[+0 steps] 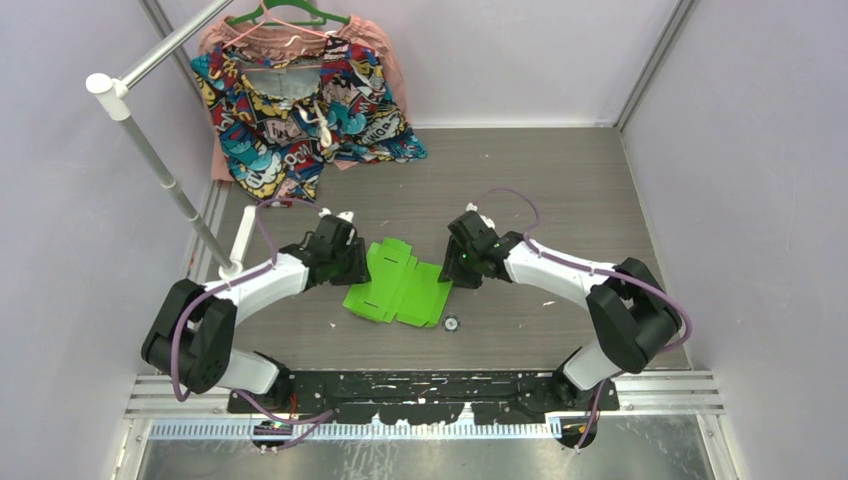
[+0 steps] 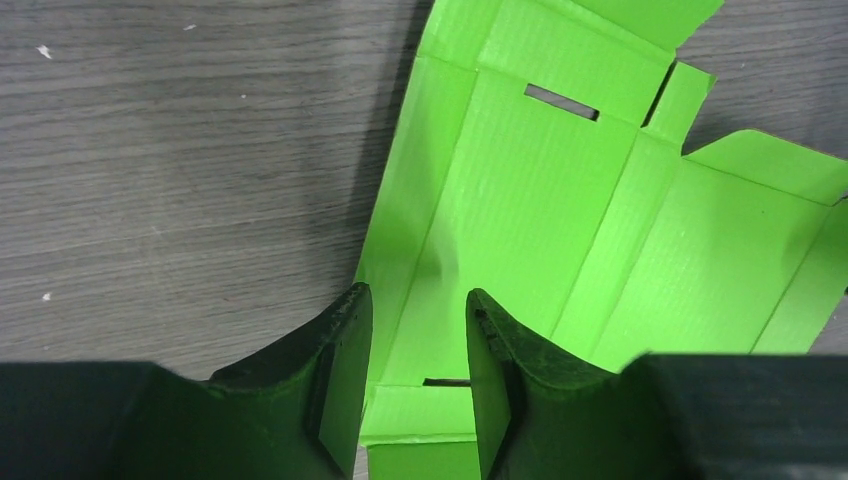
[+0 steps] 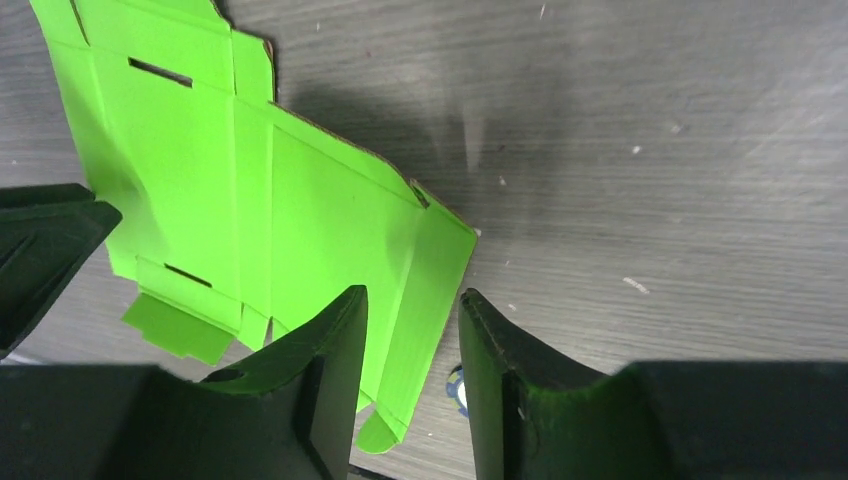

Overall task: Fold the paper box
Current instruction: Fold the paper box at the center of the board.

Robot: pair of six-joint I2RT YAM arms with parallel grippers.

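At the far left corner of the grey wood-grain surface (image 1: pixel 570 190) a colourful patterned garment (image 1: pixel 300 110) hangs on a green hanger (image 1: pixel 288 14), beside a white rail (image 1: pixel 160 165). It is well apart from the work. A small round dark object (image 1: pixel 451 323) lies just beside the near right edge of the paper box (image 1: pixel 400 285). Nothing lies on top of the box.

The paper box is in the middle of the surface, between the two arms. It is a bright lime-green die-cut sheet, not yet folded into a box. It lies mostly flat, with straight creases, narrow slots and several flaps at the ends. In the left wrist view its long left edge strip appears a little raised and throws a shadow on the surface.

The left hand (image 2: pixel 418 340) is at the left end of the sheet. Its fingers (image 2: pixel 340 380) stand apart, with the edge strip in the gap between them, and they are not pressed together on it. The right hand (image 3: pixel 412 340) is at the right end. Its fingers are also apart, and the right end flap runs into the gap. Whether the fingertips touch the card, I cannot tell.
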